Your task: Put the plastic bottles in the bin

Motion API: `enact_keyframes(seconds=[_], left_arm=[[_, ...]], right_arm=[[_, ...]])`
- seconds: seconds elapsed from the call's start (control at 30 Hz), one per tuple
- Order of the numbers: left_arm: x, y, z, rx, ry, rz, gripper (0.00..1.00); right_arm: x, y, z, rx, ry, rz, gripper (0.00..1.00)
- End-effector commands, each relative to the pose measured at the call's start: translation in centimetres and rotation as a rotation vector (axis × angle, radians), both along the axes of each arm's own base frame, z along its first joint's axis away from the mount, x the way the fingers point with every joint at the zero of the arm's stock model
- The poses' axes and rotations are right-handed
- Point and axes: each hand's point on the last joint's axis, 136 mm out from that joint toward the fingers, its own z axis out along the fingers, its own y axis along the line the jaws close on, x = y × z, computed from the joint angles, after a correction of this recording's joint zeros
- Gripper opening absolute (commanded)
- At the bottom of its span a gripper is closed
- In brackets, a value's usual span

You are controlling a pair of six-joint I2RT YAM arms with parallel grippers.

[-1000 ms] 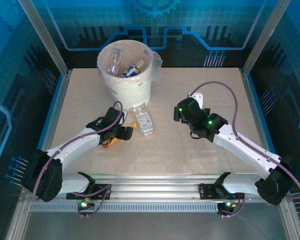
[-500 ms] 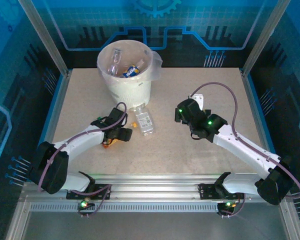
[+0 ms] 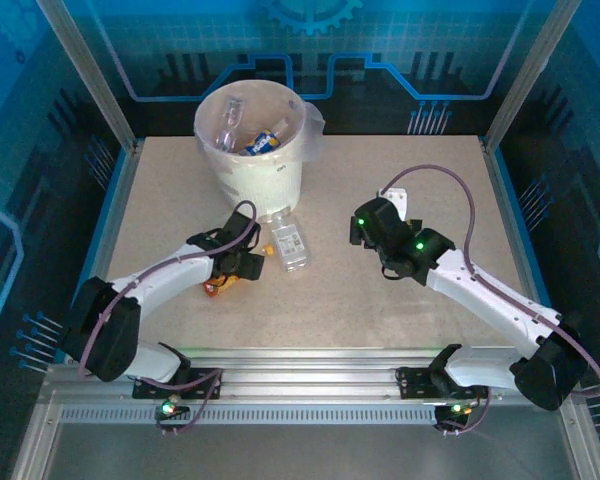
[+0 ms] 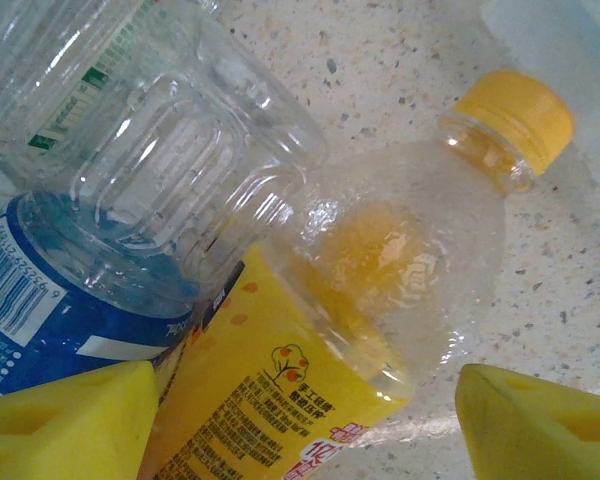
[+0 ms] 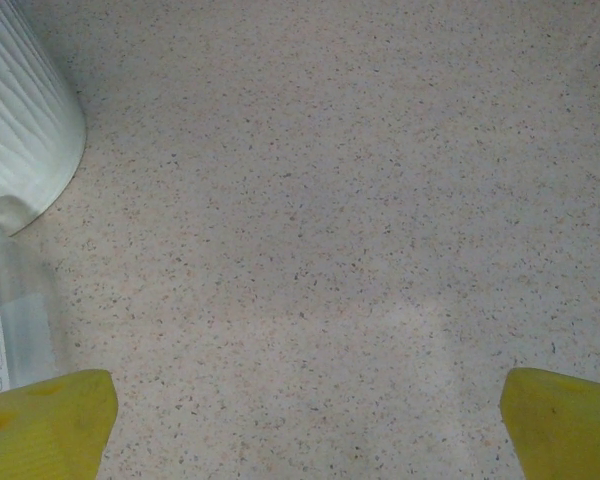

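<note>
left wrist: left gripper [image 4: 305, 420] jaws apart astride clear yellow-labelled plastic bottle [image 4: 380, 250], yellow cap [image 4: 515, 105] upper right; top external catches its orange edge left of centre. right gripper [image 5: 305, 420] jaws wide apart.

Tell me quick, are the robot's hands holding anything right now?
Left gripper: open, fingers either side of the yellow-labelled bottle, not squeezing it.
Right gripper: open, holding nothing.

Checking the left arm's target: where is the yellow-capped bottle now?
In the left wrist view the yellow-capped bottle lies between the fingers of the left gripper, beside a blue-labelled bottle. From above, that is left of centre, just in front of the bin.
</note>
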Motion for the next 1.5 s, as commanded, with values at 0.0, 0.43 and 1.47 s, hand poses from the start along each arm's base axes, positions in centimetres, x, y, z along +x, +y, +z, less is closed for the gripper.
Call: enact_keyframes(seconds=[0.0, 0.43, 1.47], left_arm=[[-0.1, 0.2, -0.1, 0.029, 0.030, 0.020, 0.80], [-0.5, -1.2, -0.8, 0.035, 0.092, -0.006, 0.79], [-1.7, -2.6, -3.6, 0.055, 0.215, 0.086, 0.59]], right_arm=[[0.0, -1.1, 0.3, 0.002, -0.019, -0.044, 1.00], [-0.1, -1.3, 0.3, 0.000, -0.022, -0.047, 1.00], [0.0, -1.6, 0.3, -0.011, -0.022, -0.048, 1.00]])
